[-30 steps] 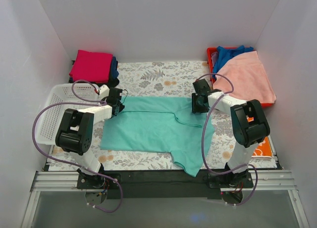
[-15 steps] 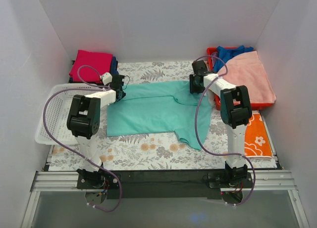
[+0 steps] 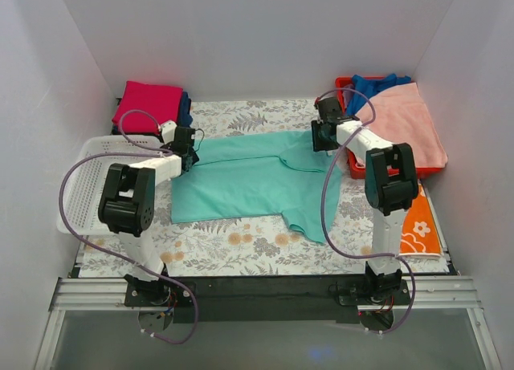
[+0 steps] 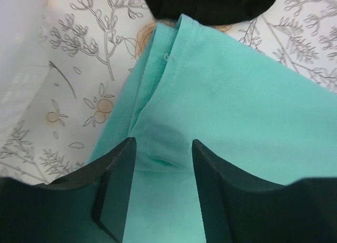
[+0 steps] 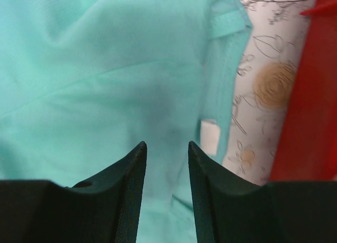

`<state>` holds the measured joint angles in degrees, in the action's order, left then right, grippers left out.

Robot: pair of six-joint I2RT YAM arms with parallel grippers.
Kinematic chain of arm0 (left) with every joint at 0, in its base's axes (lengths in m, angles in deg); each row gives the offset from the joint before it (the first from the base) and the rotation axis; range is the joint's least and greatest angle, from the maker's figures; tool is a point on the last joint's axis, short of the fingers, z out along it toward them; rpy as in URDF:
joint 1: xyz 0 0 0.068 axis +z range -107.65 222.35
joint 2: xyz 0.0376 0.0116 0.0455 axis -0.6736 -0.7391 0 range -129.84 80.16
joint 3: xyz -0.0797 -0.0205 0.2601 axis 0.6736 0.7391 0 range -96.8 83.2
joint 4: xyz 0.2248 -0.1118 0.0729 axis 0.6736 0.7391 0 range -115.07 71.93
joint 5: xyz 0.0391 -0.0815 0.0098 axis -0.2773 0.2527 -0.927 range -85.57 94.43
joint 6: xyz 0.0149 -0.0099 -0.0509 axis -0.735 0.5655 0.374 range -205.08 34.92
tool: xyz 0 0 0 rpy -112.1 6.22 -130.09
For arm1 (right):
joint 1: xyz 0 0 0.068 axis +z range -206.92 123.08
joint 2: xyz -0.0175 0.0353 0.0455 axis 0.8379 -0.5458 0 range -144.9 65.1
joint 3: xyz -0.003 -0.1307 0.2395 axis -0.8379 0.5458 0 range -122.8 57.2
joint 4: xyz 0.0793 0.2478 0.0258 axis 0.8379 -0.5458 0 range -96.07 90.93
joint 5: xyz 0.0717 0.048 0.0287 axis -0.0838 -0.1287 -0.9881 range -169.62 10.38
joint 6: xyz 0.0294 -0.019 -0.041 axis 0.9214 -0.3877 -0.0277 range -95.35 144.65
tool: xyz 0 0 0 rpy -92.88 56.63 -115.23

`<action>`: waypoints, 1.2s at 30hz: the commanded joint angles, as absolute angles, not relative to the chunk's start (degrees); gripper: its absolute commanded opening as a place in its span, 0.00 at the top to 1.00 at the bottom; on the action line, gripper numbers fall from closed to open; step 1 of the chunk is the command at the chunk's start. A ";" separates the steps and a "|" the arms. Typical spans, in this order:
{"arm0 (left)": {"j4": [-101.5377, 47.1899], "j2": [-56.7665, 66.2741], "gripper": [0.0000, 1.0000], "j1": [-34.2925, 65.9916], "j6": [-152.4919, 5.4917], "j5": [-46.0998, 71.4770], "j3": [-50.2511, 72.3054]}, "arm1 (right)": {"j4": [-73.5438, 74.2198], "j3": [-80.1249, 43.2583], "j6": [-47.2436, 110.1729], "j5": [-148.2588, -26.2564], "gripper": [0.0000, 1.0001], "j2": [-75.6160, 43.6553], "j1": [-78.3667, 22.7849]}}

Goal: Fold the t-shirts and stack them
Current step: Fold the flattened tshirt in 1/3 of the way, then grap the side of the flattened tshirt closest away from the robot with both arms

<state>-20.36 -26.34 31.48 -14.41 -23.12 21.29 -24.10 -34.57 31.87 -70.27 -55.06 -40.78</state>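
The mint-teal t-shirt (image 3: 249,177) lies spread flat on the floral table, one sleeve trailing toward the near right. My left gripper (image 3: 186,148) is at its far left corner, jaws open over a puckered hem (image 4: 158,58); it shows in the left wrist view (image 4: 162,143). My right gripper (image 3: 321,135) is at the far right corner, jaws open over the cloth beside a white tag (image 5: 210,137); it shows in the right wrist view (image 5: 166,145). A folded magenta shirt (image 3: 148,105) tops a stack with dark blue (image 3: 185,107) and black (image 4: 210,3) ones.
A red bin (image 3: 344,85) at the far right holds a blue shirt (image 3: 373,85) and a salmon-pink cloth (image 3: 401,125); its wall (image 5: 308,95) is close to my right gripper. A white basket (image 3: 84,181) stands at the left. An orange cloth (image 3: 418,225) lies at the right.
Both grippers have dragged the mint-teal shirt toward the far side of the table. In the last half second the shirt stayed put and the arms shifted only slightly.
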 commanded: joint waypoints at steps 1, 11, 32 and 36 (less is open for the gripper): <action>-23.31 -16.53 0.48 30.84 -16.61 -24.22 24.21 | -19.81 -28.86 31.50 -68.54 0.57 -43.20 -40.66; -12.71 -3.17 0.39 22.15 -10.65 -27.64 34.75 | -19.11 -8.47 35.19 -67.84 0.57 -22.29 -34.07; 20.54 2.29 0.57 15.81 24.51 -37.93 40.48 | -14.97 10.44 40.74 -68.45 0.59 -14.35 -24.14; 23.88 0.36 0.57 15.37 29.52 -38.47 40.83 | -15.06 10.62 40.47 -68.37 0.60 -14.53 -23.87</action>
